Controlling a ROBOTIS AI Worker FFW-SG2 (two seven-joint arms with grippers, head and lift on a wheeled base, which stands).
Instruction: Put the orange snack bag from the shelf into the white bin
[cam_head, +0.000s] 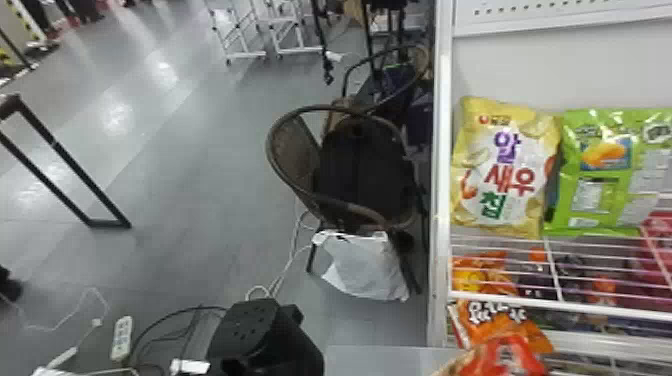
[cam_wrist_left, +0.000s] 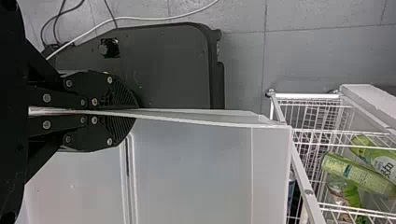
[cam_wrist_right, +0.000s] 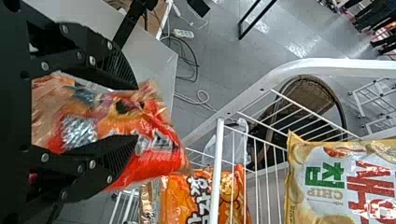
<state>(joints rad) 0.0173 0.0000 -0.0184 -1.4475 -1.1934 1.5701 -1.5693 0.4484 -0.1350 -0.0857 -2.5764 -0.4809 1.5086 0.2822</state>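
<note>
**Bright glare beside a dark chair**

White glare streaks the glossy floor (cam_head: 200, 175) left of the chair (cam_head: 295, 165), whose inside sinks nearly to black. Right of the chair, the shelf's back panel (cam_head: 525, 65) looks softly, evenly lit.

Glossy grey flr (cam_head: 200, 150) w/ rnd-backed chair (cam_head: 298, 150), white frames (cam_head: 300, 50) in bkgd

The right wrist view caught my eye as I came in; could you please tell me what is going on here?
The robot's right gripper holds a red-and-orange snack bag between its fingers, just in front of the shelf. The left gripper is clamped on the wall of the white bin. The held bag is not yet in the bin. Another orange bag is below the wire level that carries the yellow bag.
</note>
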